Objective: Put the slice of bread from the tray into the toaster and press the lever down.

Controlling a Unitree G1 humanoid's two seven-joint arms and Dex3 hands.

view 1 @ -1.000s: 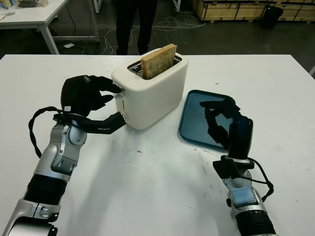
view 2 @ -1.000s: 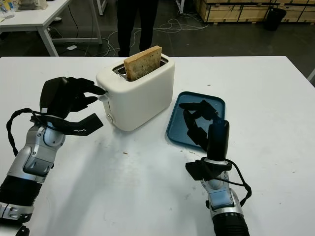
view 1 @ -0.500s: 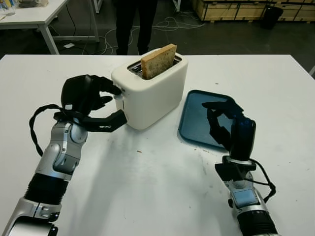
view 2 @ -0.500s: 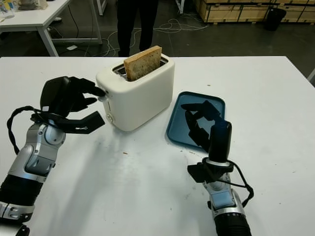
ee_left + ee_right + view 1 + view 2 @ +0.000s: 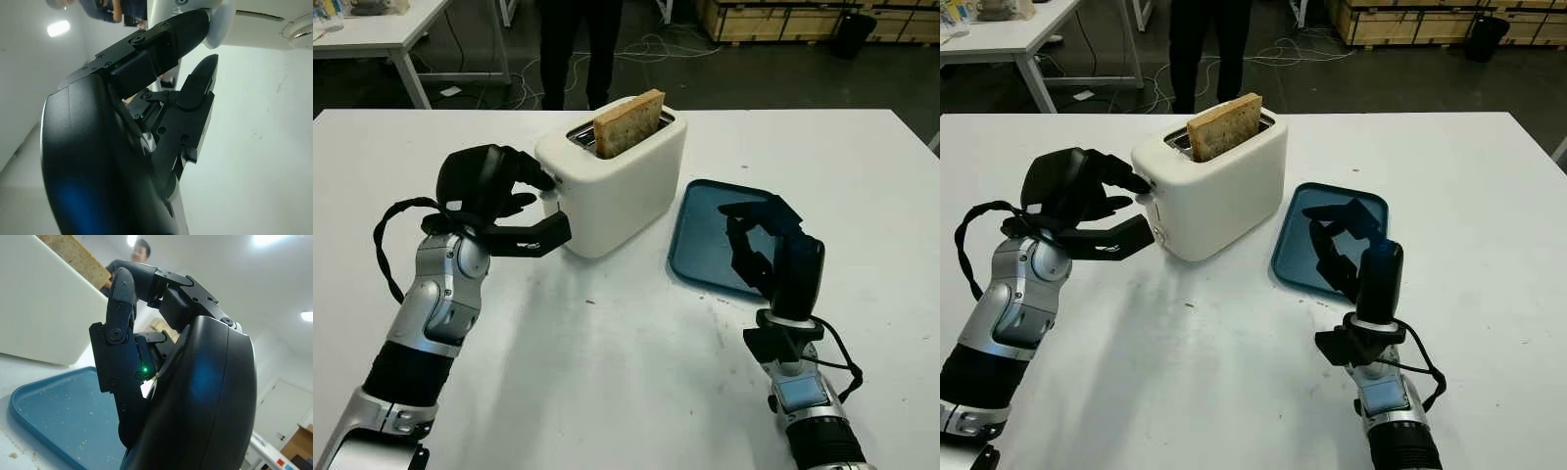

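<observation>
One toaster [image 5: 617,176] standing mid-table in the left eye view, one bread [image 5: 628,121] slice sticking up out of its slot, well clear of the tray [image 5: 705,235] lying just to the toaster's right. Left hand [image 5: 499,201] pressing up against the toaster's near end, one finger lying on the lever [image 5: 549,182], thumb reaching under toward the toaster's base; gripping nothing, fingers partly bent. Right hand [image 5: 764,240] hovering over the tray's near edge, fingers curled and holding nothing. Standing beyond the table's far edge, one person's legs [image 5: 570,44]; also a second table [image 5: 382,34] at far left, loose cables [image 5: 656,44] on the floor, wooden crates [image 5: 803,18] at far right. Showing no readable writing.

Repeating the same layout in the right eye view: toaster [image 5: 1209,186], bread [image 5: 1224,125], tray [image 5: 1317,245], left hand [image 5: 1087,211] at the lever end, right hand [image 5: 1347,245] over the tray.

Looking past the left hand [image 5: 161,98] in the left wrist view, one fingertip touching the white lever [image 5: 218,24].

Looking past the right hand [image 5: 146,357] in the right wrist view, fingers curled over the crumb-speckled tray [image 5: 54,406], toaster [image 5: 44,308] and bread [image 5: 73,257] behind, a person [image 5: 132,257] farther back.
</observation>
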